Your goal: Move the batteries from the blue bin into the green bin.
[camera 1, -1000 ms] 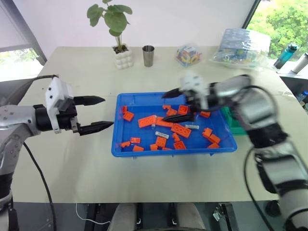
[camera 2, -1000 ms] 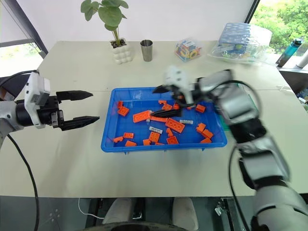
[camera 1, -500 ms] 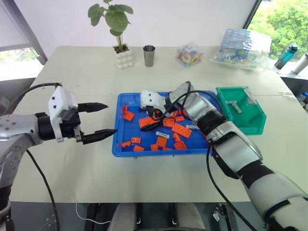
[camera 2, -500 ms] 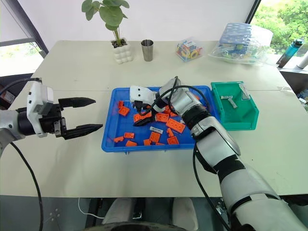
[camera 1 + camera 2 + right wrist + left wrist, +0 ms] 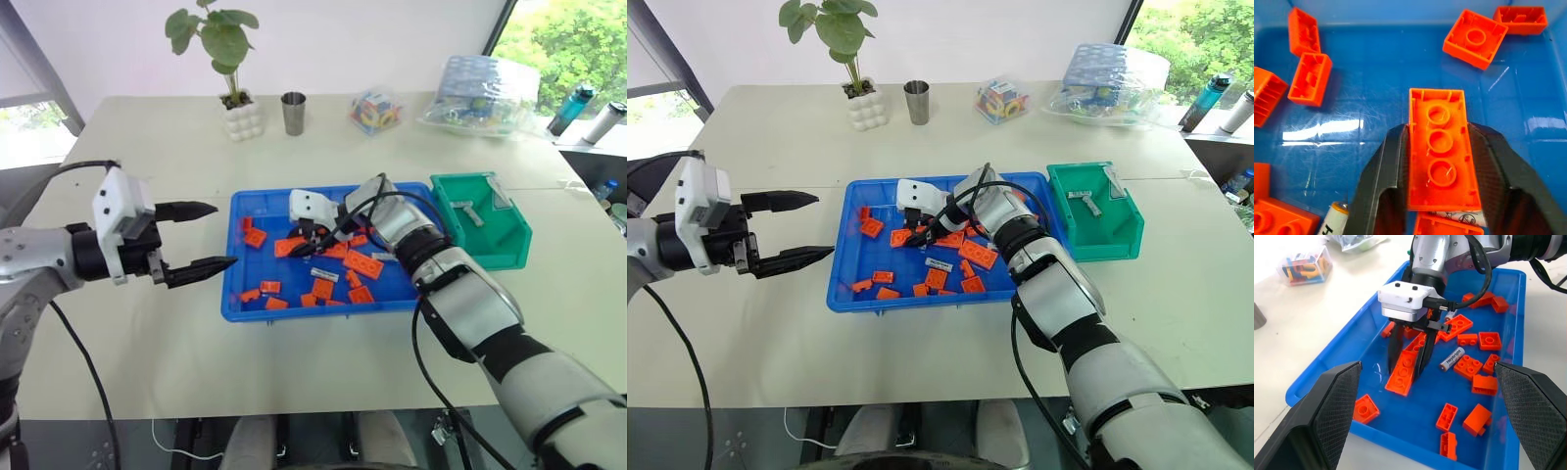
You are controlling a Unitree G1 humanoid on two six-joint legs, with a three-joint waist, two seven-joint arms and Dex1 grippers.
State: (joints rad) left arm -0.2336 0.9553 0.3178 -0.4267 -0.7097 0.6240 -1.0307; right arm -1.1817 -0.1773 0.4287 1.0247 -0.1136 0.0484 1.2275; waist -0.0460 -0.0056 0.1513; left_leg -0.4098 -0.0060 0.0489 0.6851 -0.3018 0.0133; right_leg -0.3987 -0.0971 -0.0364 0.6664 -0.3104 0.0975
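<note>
A long orange brick (image 5: pixel 1442 154) is clamped by the right gripper (image 5: pixel 1409 363) inside the blue bin (image 5: pixel 240 300); a battery (image 5: pixel 1451 358) lies just right, apparently angled far-right. The left gripper (image 5: pixel 204 237) hangs open, farther off.

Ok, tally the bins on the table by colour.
Blue bin: 1
Green bin: 1
Total: 2
</note>
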